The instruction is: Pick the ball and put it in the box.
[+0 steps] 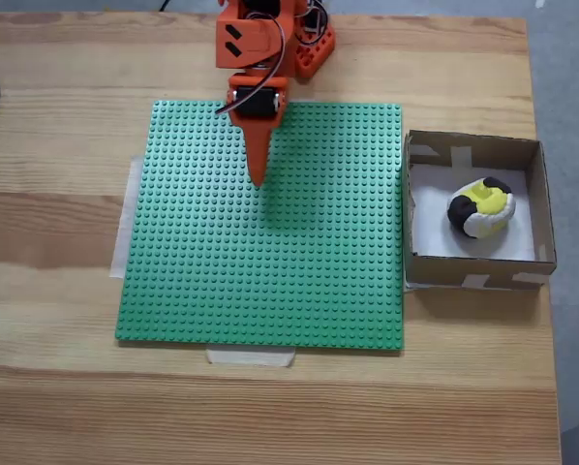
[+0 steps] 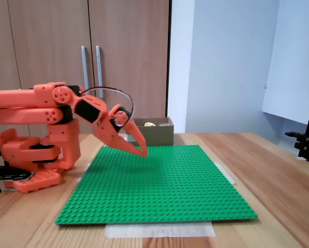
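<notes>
One ball (image 1: 481, 207) inside the box (image 1: 474, 273), well apart from the hand (image 1: 259, 180) (fingers pressed together).

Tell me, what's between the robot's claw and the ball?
In a fixed view from above: bare green studded baseplate, then the box wall, between gripper and ball.

Orange gripper (image 1: 259, 179) with black motor, fingers over green studded baseplate (image 1: 270, 271); ball (image 1: 481, 206) well off the fingertips, yellow, black and white panels; box (image 1: 536, 208) brown cardboard, white bottom, pale tape patches; light wood-grain table (image 1: 57, 242)
</notes>
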Robot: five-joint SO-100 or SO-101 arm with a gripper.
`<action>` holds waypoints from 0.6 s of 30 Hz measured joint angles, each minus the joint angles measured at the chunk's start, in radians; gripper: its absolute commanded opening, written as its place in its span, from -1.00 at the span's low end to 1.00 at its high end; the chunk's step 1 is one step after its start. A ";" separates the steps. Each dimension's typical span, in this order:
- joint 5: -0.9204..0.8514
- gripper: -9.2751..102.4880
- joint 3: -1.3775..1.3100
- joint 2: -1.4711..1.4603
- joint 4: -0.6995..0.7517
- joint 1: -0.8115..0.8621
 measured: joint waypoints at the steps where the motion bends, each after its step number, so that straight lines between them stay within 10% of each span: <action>1: -0.005 -0.85 0.017 0.000 -0.011 0.000; 18: -0.017 -0.85 0.043 0.000 0.021 -0.014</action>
